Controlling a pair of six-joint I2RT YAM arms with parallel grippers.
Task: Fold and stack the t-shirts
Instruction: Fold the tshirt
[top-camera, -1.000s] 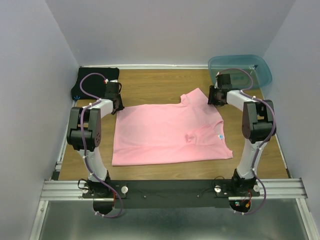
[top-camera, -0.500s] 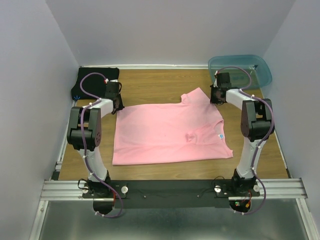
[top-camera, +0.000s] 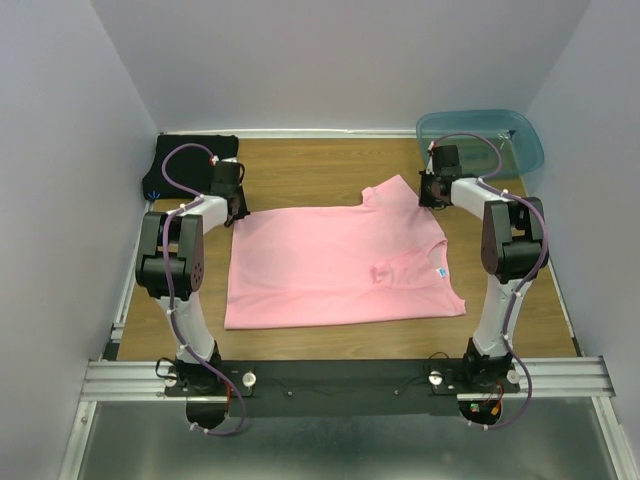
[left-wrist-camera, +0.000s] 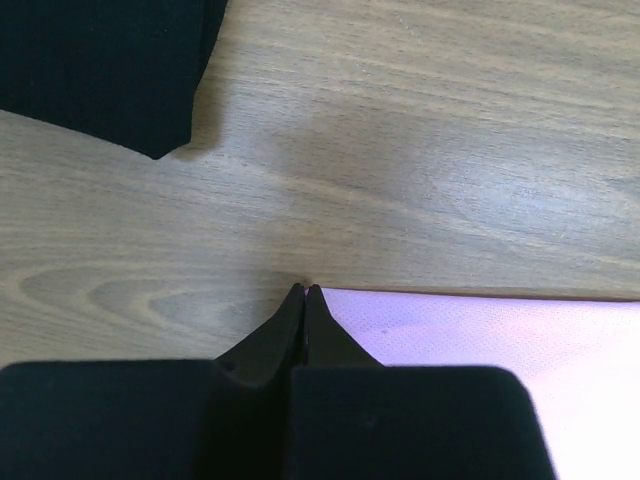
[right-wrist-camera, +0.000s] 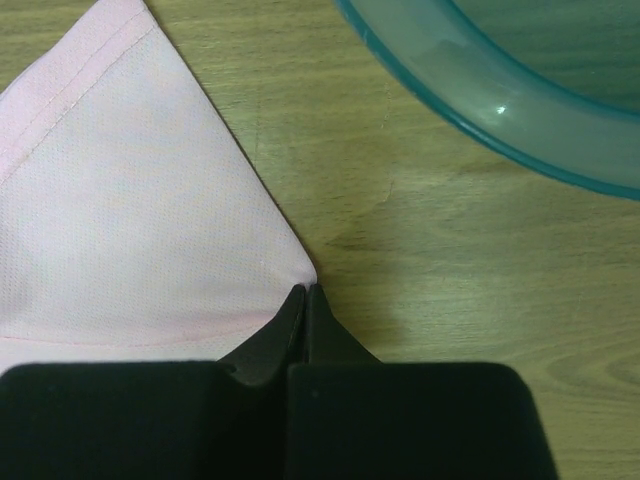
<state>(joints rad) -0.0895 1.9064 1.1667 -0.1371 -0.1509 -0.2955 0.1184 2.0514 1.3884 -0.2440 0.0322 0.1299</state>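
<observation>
Noted pink shirt (top-camera: 340, 265) flat on desk (top-camera: 330, 170), long axis left to right. Left claw (left-wrist-camera: 305, 290) pressed together at its far left corner, right claw (right-wrist-camera: 305, 290) together at far shoulder edge; cloth caught or not, cannot tell.

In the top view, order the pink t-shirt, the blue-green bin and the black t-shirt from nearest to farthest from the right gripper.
From the right gripper:
1. pink t-shirt, shoulder edge at its fingertips.
2. blue-green bin, just behind it, rightward.
3. black t-shirt, far left corner.
</observation>
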